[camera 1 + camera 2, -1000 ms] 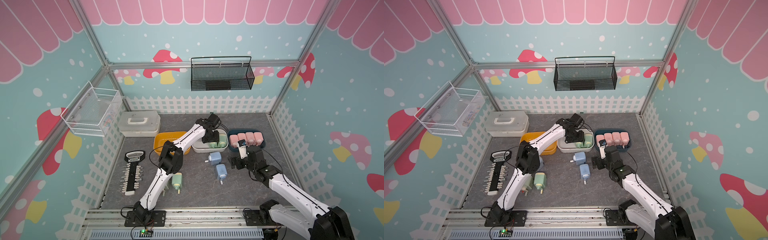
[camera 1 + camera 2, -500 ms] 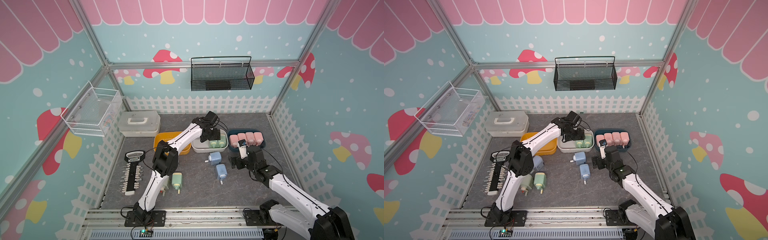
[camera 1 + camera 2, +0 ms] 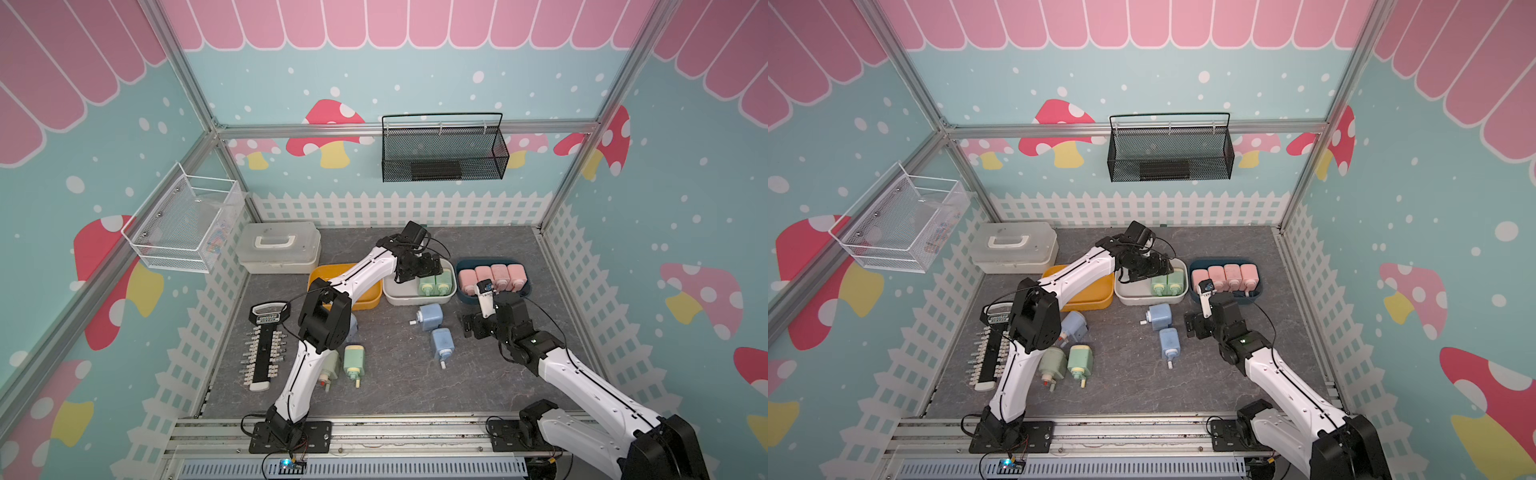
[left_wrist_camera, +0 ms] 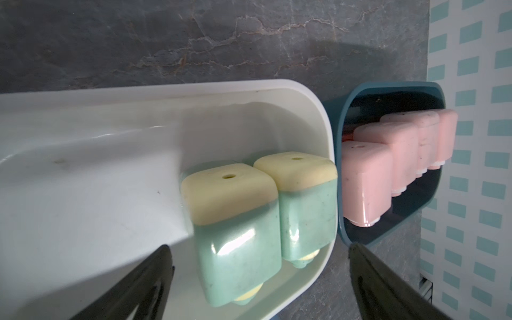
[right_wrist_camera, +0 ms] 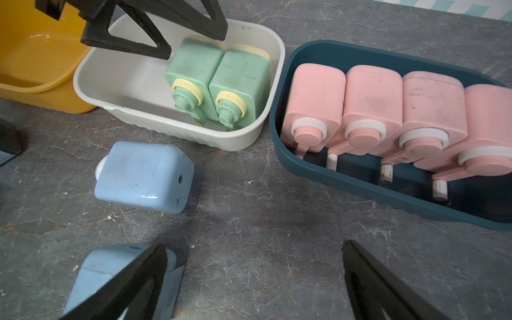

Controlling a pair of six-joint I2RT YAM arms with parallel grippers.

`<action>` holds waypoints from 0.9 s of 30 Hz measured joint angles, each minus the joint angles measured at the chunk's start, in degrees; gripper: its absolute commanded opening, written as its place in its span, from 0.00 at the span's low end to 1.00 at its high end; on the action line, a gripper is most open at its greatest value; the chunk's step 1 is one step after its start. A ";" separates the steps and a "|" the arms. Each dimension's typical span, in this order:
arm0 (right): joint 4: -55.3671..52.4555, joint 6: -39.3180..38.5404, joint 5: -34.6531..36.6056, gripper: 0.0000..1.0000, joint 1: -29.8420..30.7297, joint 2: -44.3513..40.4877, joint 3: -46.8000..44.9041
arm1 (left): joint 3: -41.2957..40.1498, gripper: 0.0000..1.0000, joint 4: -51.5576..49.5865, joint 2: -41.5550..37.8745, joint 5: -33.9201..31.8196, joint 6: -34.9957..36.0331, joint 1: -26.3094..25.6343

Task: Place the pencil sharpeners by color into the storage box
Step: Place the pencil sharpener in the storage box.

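Left gripper and right gripper — both spread wide, empty.
Near left, loose green sharpeners lie on the mat; a green sharpener pair sits in the white bin under the left gripper — two blue sharpeners lie mid-mat by the right gripper; four pink sharpeners fill the dark blue bin.

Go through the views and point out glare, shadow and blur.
Left wrist view: white glare patches on the nearer green sharpener; the left gripper's fingers are dark blurs. Right wrist view: a thin highlight on the fully visible blue sharpener, a soft shadow beside it; the right gripper's fingers loom blurred. Both top views: even light, no glare, faint shadows.
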 measured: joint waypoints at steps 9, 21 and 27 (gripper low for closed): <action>-0.15 0.00 -0.02 0.98 0.00 0.00 0.00 | 0.44 0.99 0.46 2.67 1.11 -1.11 -0.83; -0.07 0.72 1.57 0.99 0.02 0.00 0.00 | -4.66 0.99 0.98 -0.66 -2.10 1.07 -0.74; 3.02 1.77 3.04 0.99 0.00 -1.99 -1.86 | -14.67 0.99 3.28 -11.37 -6.14 2.36 -0.74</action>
